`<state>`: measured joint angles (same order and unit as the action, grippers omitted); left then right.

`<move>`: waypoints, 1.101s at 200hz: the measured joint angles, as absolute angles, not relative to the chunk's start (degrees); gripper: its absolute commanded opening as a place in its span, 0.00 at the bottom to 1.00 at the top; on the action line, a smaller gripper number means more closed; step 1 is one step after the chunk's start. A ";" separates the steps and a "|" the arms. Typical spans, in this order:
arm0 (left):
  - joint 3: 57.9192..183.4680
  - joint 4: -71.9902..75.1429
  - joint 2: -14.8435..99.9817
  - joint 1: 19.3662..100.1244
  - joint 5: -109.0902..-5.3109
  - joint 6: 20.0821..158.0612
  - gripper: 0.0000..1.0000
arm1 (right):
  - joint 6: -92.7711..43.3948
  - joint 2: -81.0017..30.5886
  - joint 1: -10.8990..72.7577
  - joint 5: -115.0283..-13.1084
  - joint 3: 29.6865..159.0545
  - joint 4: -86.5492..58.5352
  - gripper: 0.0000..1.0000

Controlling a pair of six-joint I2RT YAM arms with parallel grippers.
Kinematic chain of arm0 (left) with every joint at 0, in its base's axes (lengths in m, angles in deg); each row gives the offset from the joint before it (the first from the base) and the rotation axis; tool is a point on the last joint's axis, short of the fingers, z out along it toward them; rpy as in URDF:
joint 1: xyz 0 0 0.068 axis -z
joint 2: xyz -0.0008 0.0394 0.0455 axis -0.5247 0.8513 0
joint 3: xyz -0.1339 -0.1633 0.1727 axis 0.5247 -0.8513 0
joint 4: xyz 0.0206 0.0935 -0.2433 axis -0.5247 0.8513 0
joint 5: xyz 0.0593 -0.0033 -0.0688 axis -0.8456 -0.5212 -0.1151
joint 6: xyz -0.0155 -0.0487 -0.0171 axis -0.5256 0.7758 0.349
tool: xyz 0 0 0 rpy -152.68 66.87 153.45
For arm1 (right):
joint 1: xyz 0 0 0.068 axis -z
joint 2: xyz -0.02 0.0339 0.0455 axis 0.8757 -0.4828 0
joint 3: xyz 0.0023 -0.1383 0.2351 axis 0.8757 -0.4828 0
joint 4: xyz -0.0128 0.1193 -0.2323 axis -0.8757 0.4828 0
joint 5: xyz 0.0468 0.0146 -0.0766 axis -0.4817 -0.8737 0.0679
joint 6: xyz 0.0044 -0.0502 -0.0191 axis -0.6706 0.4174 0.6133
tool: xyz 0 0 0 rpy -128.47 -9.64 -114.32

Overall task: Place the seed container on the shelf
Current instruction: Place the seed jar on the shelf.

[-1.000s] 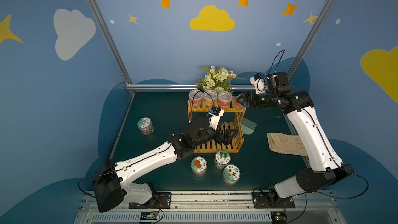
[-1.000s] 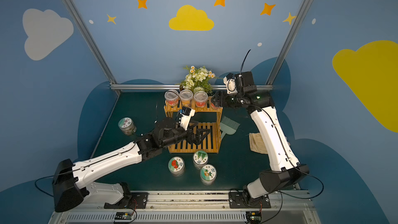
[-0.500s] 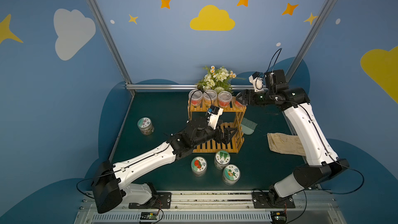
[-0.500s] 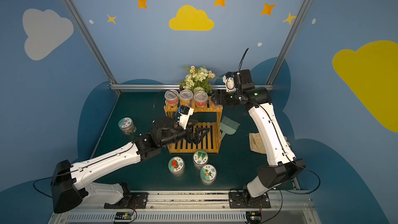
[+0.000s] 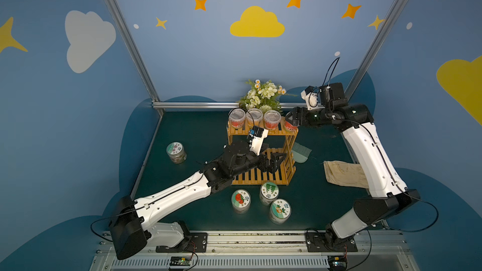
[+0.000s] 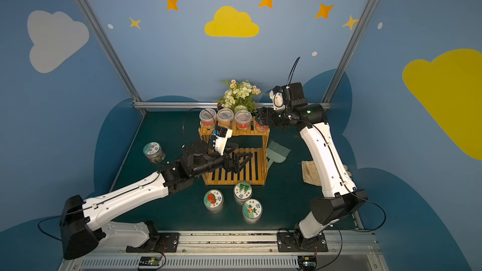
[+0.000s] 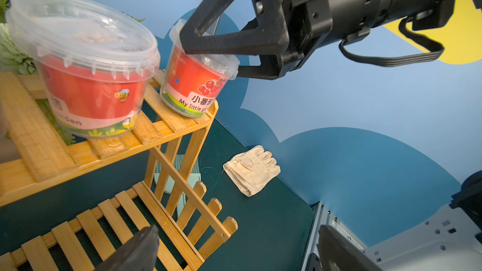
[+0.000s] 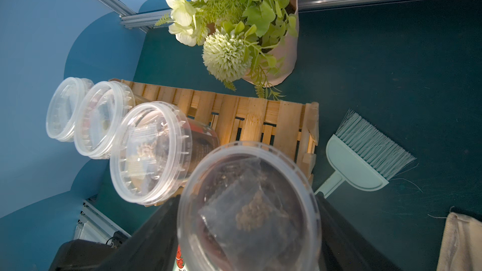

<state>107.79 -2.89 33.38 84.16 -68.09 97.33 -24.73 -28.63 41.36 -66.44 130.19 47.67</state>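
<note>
Dark green matte surface (image 5: 198,131). The left gripper (image 6: 245,149) gapes wide over the lower tier of the slatted yellow wooden shelf (image 5: 260,178). The round, clear-lidded seed container (image 7: 193,79) sits at the top tier's right end, with the right gripper (image 7: 208,56) flanking its rim; I cannot tell whether it clamps.

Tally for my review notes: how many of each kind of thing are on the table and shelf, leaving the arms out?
Red-label seed tubs, top tier: 4
Picture-lid jars, on the table: 4
Shelf: 1
Flower pot: 1
Hand brush: 1
Glove bundle: 1
Total: 12
</note>
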 measured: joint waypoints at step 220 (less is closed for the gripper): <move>109.06 3.23 33.38 83.65 -66.12 89.87 1.00 | -6.20 -16.04 41.21 -66.72 117.41 37.29 0.95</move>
